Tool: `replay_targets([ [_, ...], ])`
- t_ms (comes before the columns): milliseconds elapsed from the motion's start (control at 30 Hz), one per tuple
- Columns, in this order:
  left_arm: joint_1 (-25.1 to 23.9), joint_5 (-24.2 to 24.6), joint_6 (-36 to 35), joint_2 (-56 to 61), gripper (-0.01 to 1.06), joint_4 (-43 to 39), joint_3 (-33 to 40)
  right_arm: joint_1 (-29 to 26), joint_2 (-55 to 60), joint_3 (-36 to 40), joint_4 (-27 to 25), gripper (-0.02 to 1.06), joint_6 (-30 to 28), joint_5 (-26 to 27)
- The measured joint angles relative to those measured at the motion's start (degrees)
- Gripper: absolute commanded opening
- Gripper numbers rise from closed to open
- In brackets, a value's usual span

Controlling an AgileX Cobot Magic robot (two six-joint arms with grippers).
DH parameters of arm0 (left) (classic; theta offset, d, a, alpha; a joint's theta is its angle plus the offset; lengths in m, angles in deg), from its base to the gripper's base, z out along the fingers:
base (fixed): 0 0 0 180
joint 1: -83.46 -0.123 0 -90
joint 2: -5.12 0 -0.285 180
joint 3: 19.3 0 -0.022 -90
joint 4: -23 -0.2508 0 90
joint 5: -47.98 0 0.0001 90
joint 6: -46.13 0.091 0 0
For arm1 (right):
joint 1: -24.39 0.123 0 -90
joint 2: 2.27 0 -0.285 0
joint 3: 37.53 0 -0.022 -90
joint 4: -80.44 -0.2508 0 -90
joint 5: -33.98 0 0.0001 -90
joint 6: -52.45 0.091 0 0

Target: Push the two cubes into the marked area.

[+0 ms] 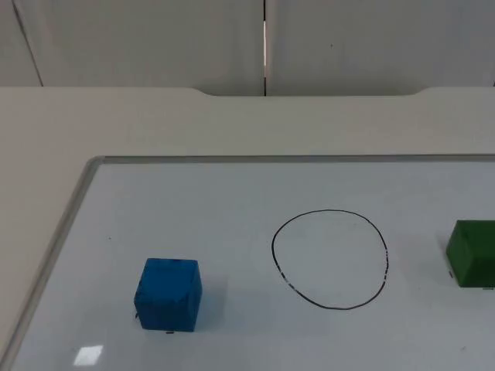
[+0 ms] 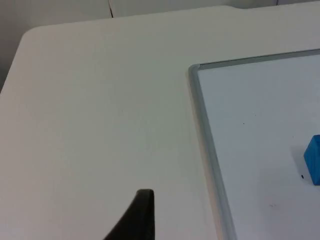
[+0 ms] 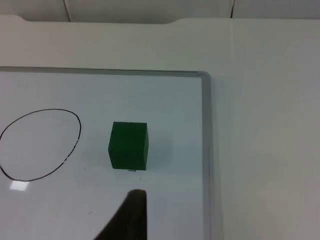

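Waiting at start: nothing pushed yet, by look of things. Blue cube [image 1: 168, 294] sits on whiteboard [image 1: 232, 185], well left of drawn circle [image 1: 330, 259]; green cube [image 1: 472, 253] sits right of circle, near but outside line. Circle holds nothing. Left hand [image 2: 142, 215] hovers over bare table [image 2: 100, 125] beside whiteboard's edge, apart from blue cube. Right hand [image 3: 132, 215] hovers over whiteboard just short of green cube, not touching. Cannot tell how far either hand is open; neither seems to hold anything. Both pushes left to do
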Motion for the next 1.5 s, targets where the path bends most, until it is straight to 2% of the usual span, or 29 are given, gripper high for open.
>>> replay_targets([
  [200, 0.0, 0.0, 0.0, -3.0, 1.05, 0.2, -0.9, 0.0, 0.0, 0.0, 0.0, 1.05, 0.0, 0.0],
  [433, 0.0, -1.8, -0.1, -12.4, 1.05, 0.8, -3.7, 0.0, 0.0, 0.0, 0.0, 1.05, 0.0, 0.0],
  [933, 0.0, -10.6, -0.1, -33.5, 1.03, 4.0, -5.0, 0.0, 0.0, 0.0, 0.1, 1.05, 0.0, 0.0],
  [1000, 0.0, -11.4, -0.1, -36.3, 0.95, 4.8, -5.0, 0.0, 0.0, 0.0, 0.1, 1.05, 0.0, 0.0],
  [1033, 0.0, -12.0, -0.1, -38.2, 0.95, 5.4, -5.0, 0.0, 0.0, 0.0, 0.1, 1.05, 0.0, 0.0],
  [1133, 0.0, -13.4, -0.1, -41.6, 0.7, 6.8, -5.0, 0.0, 0.0, 0.0, 0.1, 1.05, 0.0, 0.0],
  [1167, 0.0, -13.8, -0.1, -43.3, 0.7, 7.8, -5.0, 0.0, 0.0, 0.0, 0.1, 1.05, 0.0, 0.0],
  [1267, 0.0, -15.2, -0.1, -47.3, 0.43, 10.1, -5.0, 0.0, 0.0, 0.0, 0.1, 1.05, 0.0, 0.0],
  [1300, 0.0, -15.2, 0.6, -48.8, 0.43, 11.0, -5.0, 0.0, 0.0, 0.0, 0.1, 1.05, -0.1, 0.0],
  [1333, 0.0, -15.4, 1.5, -50.0, 0.34, 12.0, -5.0, 0.0, 0.0, 0.0, 0.1, 1.05, -0.1, 0.0],
  [1367, 0.0, -15.8, 2.7, -51.3, 0.19, 13.1, -5.0, 0.0, 0.0, 0.0, 0.1, 1.05, -0.1, 0.0],
  [1400, 0.0, -16.4, 3.5, -52.5, 0.15, 14.1, -5.0, 0.0, 0.0, 0.0, 0.1, 1.05, -0.1, 0.0],
  [1433, 0.0, -16.4, 3.5, -52.5, 0.01, 14.1, -5.0, 0.0, 0.0, 0.0, 0.1, 1.05, -0.1, 0.0],
  [1500, 0.0, -17.8, 5.2, -54.3, 0.0, 16.0, -5.0, 0.0, 0.0, 0.0, 0.1, 1.05, -0.1, 0.0],
])
